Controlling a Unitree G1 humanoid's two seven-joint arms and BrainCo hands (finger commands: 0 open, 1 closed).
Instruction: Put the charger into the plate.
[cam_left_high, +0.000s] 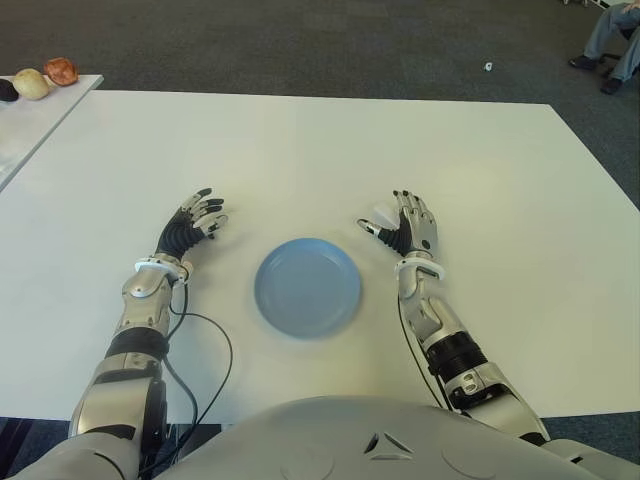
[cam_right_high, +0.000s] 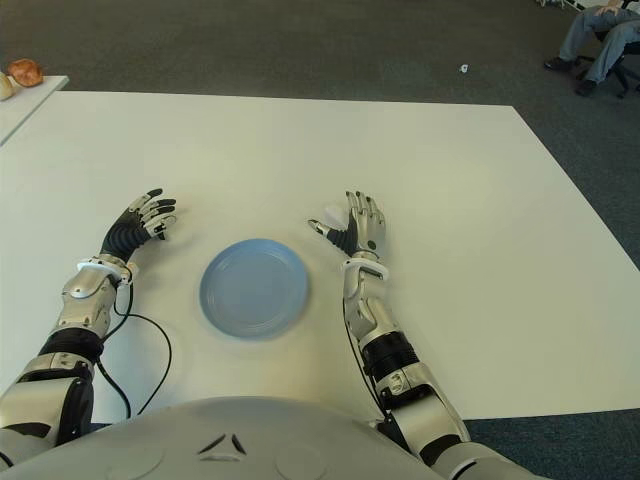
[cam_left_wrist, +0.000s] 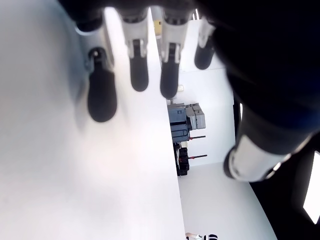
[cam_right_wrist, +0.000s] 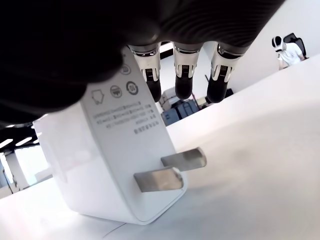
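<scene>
A round blue plate (cam_left_high: 307, 286) lies on the white table (cam_left_high: 300, 150) in front of me. The white charger (cam_left_high: 381, 214) sits on the table just right of the plate's far rim. In the right wrist view the charger (cam_right_wrist: 115, 165) stands on the tabletop with its two metal prongs pointing out, close under the palm. My right hand (cam_left_high: 405, 228) is beside and partly over it, fingers (cam_right_wrist: 183, 75) stretched out straight and not closed around it. My left hand (cam_left_high: 195, 222) shows left of the plate, its fingers (cam_left_wrist: 102, 95) spread and holding nothing.
A second table (cam_left_high: 25, 130) at the far left carries a few round food items (cam_left_high: 45, 78). A black cable (cam_left_high: 215, 350) loops on the table by my left forearm. A seated person's legs (cam_left_high: 612, 40) show at the far right on the dark carpet.
</scene>
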